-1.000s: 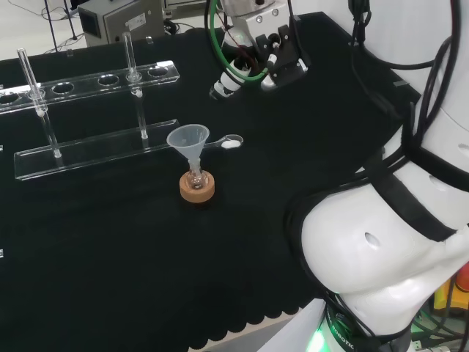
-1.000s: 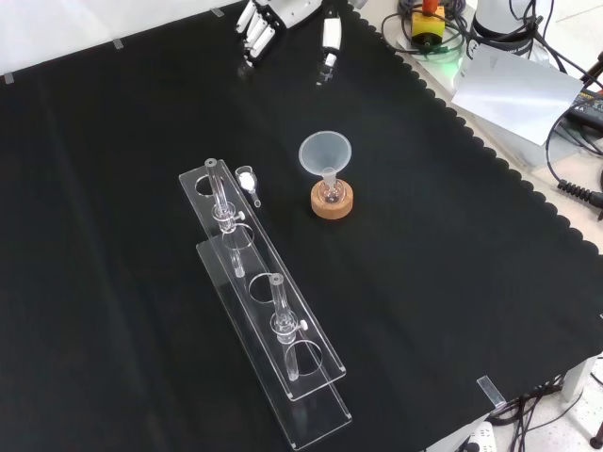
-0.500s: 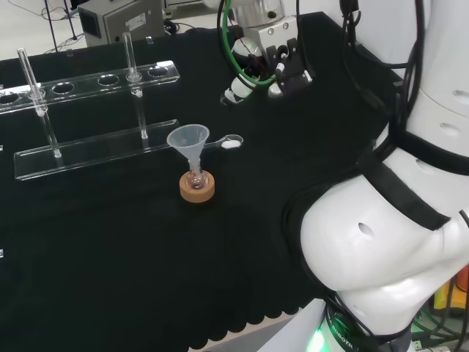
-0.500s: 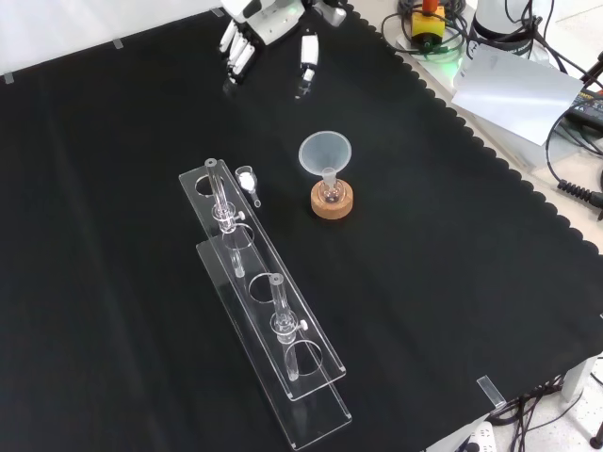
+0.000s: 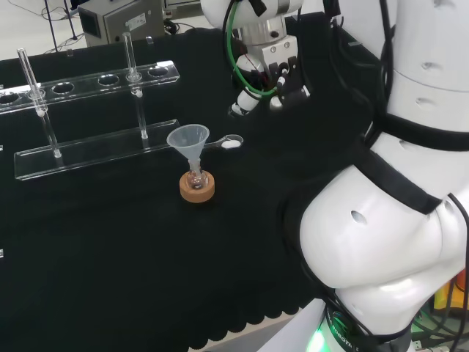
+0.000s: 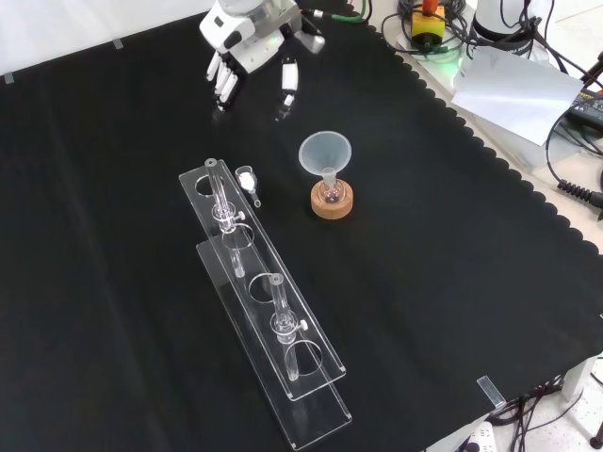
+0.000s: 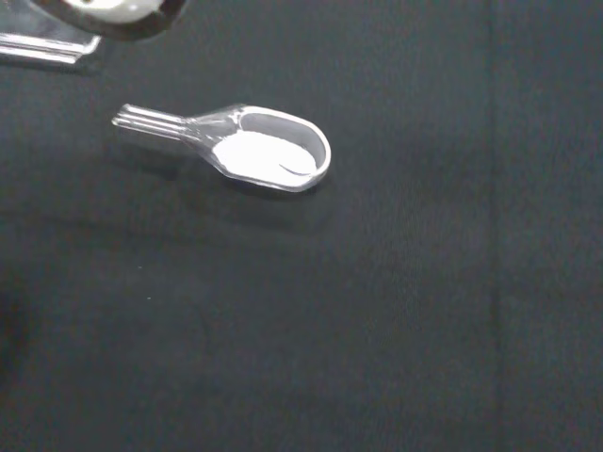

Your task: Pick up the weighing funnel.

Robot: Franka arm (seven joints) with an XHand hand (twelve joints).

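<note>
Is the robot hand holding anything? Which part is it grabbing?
Nothing. The hand hangs above the cloth with straight fingers, and the weighing funnel lies on the cloth, apart from it.

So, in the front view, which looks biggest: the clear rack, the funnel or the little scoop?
Largest to smallest: the clear rack, the funnel, then the weighing funnel, your little scoop.

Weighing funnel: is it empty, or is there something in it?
Not empty: the weighing funnel lies on the cloth with white powder in its scoop.
</note>
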